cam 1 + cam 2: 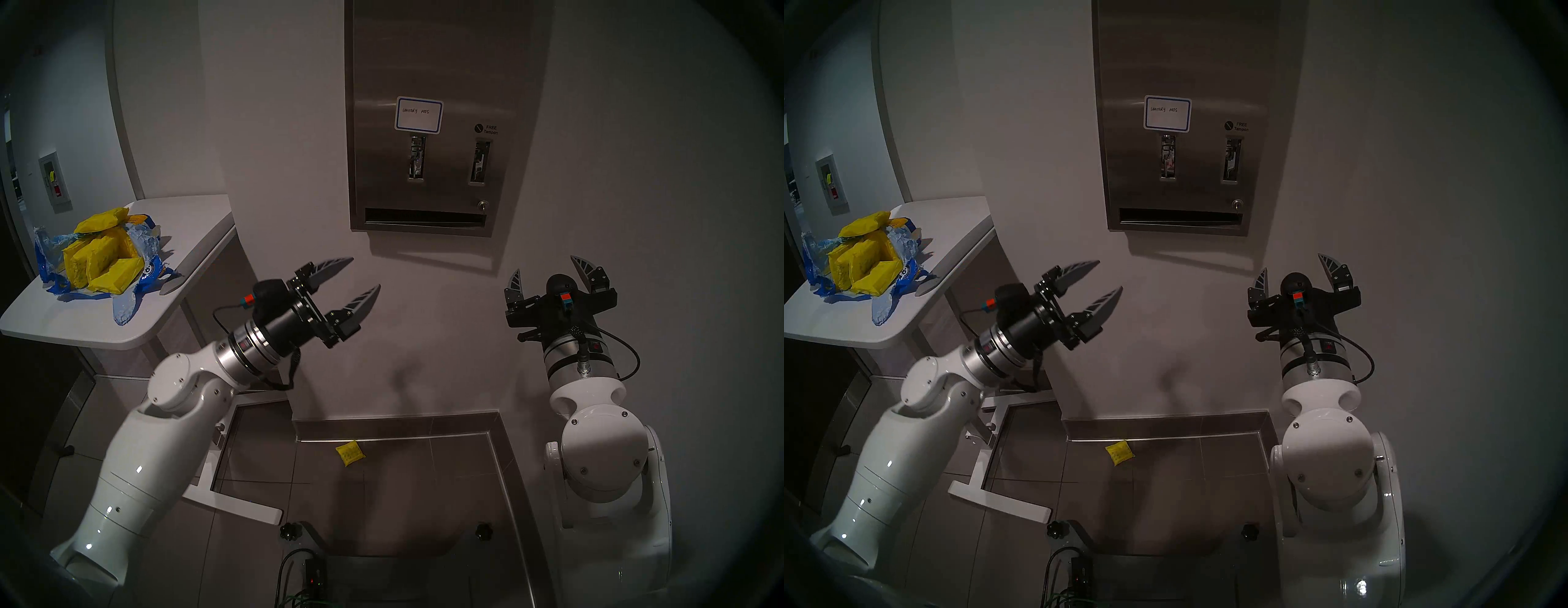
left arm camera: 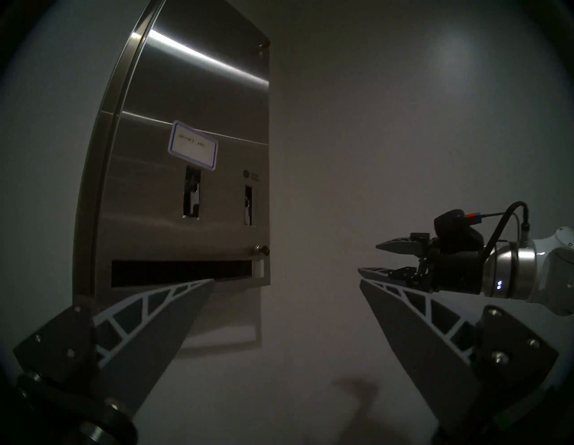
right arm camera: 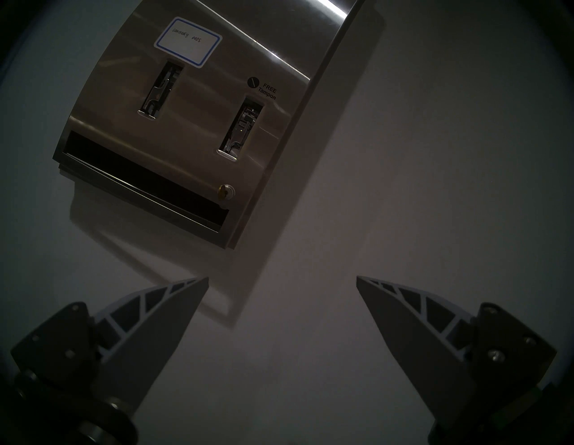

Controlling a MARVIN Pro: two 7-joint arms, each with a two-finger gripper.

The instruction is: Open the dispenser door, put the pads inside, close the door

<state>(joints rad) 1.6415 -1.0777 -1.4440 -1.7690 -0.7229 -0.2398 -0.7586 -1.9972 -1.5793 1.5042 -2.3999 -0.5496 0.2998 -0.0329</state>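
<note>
The dispenser door (image 1: 437, 106) appears flush shut on the wall. Both arms reach up below it: left gripper (image 1: 365, 275) angled rightward, right gripper (image 1: 547, 265) upright, each spread empty. The pads (image 1: 99, 257) sit heaped on the side table (image 1: 85, 327).

Door (image 1: 1187, 63) shut on the wall; pads (image 1: 862, 263) heaped on the counter (image 1: 953, 237); both end effectors gape, left (image 1: 1108, 276), right (image 1: 1293, 265).

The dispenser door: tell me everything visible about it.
The dispenser door is a tall brushed-steel panel, shut flush on the wall. It carries a blue-bordered handwritten label, two chrome levers in vertical slots, a "FREE Tampon" mark, a small key lock and a dark bottom slot. Nothing touches it; both open grippers are below.
</note>
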